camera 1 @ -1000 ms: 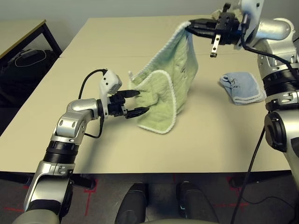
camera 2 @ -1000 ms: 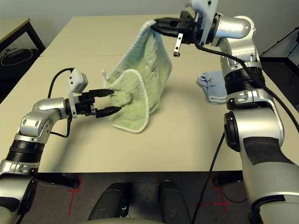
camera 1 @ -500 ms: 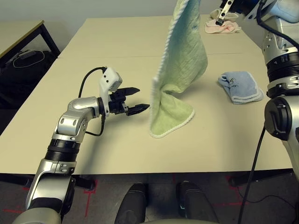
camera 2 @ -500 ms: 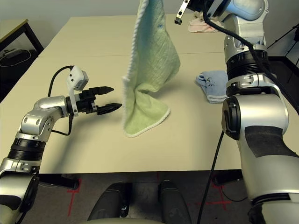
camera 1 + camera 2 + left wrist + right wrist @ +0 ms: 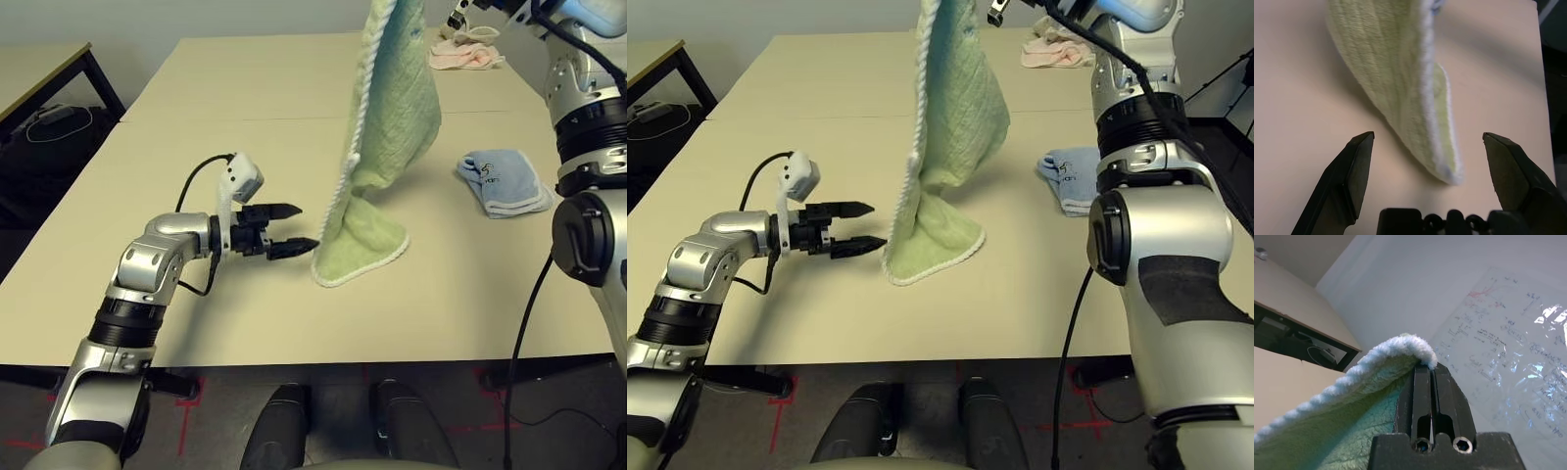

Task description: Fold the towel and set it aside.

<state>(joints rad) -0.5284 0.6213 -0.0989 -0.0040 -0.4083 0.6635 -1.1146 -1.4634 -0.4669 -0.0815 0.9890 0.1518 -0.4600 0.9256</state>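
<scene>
The light green towel [image 5: 392, 108] hangs tall from above the picture's top, held by one edge. Its bottom end [image 5: 361, 250] rests crumpled on the table [image 5: 245, 108]. My right gripper [image 5: 1425, 377] is shut on the towel's white-stitched edge [image 5: 1396, 350], high over the table. My left gripper [image 5: 299, 227] is open, low over the table just left of the towel's bottom end, fingertips pointing at it. In the left wrist view the towel's lower fold [image 5: 1405, 93] lies ahead between the spread fingers [image 5: 1354, 169], untouched.
A folded pale blue towel [image 5: 505, 181] lies at the right of the table. A pink cloth [image 5: 468, 56] sits at the far right back. A dark side table [image 5: 49, 69] with cables stands to the left.
My right gripper has lifted the towel higher, so it now hangs long with only its end on the table. My left gripper is still open and now sits beside the towel's bottom end.
</scene>
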